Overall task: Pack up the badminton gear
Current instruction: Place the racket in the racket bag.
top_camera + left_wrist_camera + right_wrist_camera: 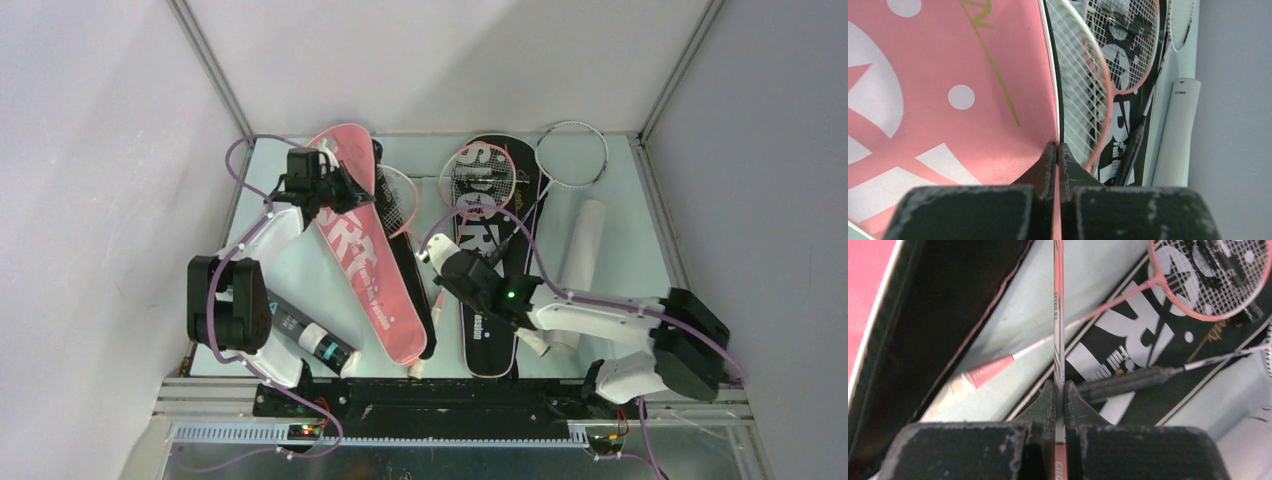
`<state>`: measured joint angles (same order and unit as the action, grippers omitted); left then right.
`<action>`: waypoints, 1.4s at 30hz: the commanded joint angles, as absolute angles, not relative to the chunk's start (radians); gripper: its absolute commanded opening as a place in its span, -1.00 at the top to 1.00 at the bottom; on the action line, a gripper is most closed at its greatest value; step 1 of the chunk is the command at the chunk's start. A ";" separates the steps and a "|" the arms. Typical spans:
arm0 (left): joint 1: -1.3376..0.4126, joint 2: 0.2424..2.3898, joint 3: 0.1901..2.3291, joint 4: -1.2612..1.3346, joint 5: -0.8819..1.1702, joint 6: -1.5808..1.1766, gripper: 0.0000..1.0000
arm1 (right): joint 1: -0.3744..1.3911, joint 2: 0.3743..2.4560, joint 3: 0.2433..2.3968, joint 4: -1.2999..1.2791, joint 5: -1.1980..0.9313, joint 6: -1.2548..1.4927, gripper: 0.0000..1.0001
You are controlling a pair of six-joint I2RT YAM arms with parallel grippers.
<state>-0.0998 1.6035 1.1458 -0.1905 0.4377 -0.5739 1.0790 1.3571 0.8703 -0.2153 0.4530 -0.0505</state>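
Observation:
The pink "SPORT" cover (362, 262) lies left of centre, and my left gripper (345, 190) is shut on the edge of its top flap (973, 100). Beside that edge a racket head (1079, 85) shows at the cover's black lower half (412, 280). My right gripper (436, 256) is shut on this racket's thin white-and-pink shaft (1059, 315). A second pink racket (478, 176) and a black-handled white racket (572, 154) rest on the black "SPORT" cover (486, 300). A white tube (580, 250) lies to the right. At the near left lies a black tube (305, 335).
White walls and metal corner posts close in the pale table (630, 200) at the back and sides. The arms' bases and a black rail (440, 398) run along the near edge. The white tube (1178, 135) lies close to the right wall.

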 commanded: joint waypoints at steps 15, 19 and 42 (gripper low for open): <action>-0.156 1.642 1.118 -0.053 0.505 -0.649 1.00 | 0.983 1.560 1.084 -0.274 0.065 0.142 -0.15; -0.157 1.634 1.115 -0.055 0.498 -0.633 1.00 | 0.867 1.535 1.023 -0.250 -0.203 0.200 -0.15; -0.173 1.631 1.088 -0.009 0.490 -0.659 1.00 | 0.692 1.904 1.103 -0.023 -0.595 0.168 0.08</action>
